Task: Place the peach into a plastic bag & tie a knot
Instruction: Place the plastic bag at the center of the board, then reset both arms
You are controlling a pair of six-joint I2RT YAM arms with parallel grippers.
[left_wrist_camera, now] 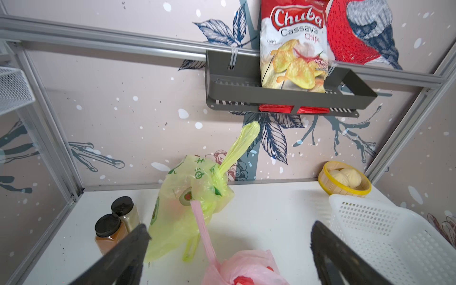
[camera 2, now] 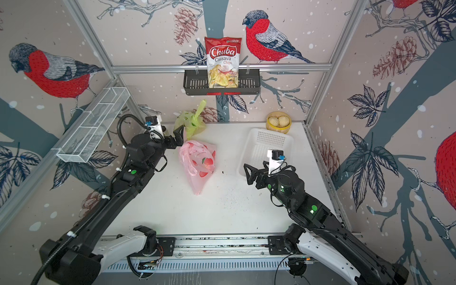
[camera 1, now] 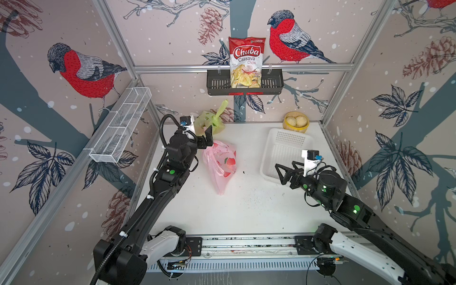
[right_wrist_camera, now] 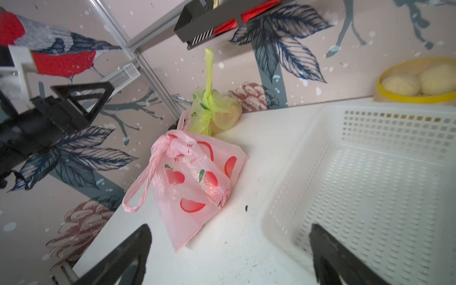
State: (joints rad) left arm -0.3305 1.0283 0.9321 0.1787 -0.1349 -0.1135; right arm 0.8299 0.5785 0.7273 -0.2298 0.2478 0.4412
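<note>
1. Nearest the lens in each wrist view, two blurred black fingers are seen. Those of the left gripper [left_wrist_camera: 228, 234] are spread wide, and a twisted pink handle strip [left_wrist_camera: 202, 229] rises between them unpinched. Those of the right gripper [right_wrist_camera: 229, 229] are likewise spread and nothing is held.
2. A pink bag [right_wrist_camera: 192, 172] of thin, translucent, crinkled film printed with red fruit is laid on the white table [camera 1: 246, 209]. Its handles are gathered into a knot [right_wrist_camera: 169, 142], with loops left free.
3. A reddish rounded glow, taken to be the peach [right_wrist_camera: 211, 186], is seen through the film inside the pink bag. It is hard to tell from the printed fruit.
4. Just behind it, a knotted yellow-green bag [camera 1: 209, 121] is stood by the back wall with its twisted tail upright. A pale rounded content is shown by the right wrist view alone.
5. Two clear jars [left_wrist_camera: 116, 224] with black lids are shown only by the left wrist view. Brown powder is held in one and a paler powder in the other.
6. A perforated white plastic basket [camera 1: 286, 145] is set to the right. Behind it, two pale buns [camera 1: 296, 121] are held in a round yellow-rimmed steamer [camera 1: 296, 128].
7. A glossy chips packet [camera 1: 246, 61] is stood in a slotted black shelf [camera 1: 219, 84] on the back wall.
8. In both top views the left gripper is placed at the pink bag's knotted end. The right gripper is kept well apart from the bag, over the basket's near corner.
</note>
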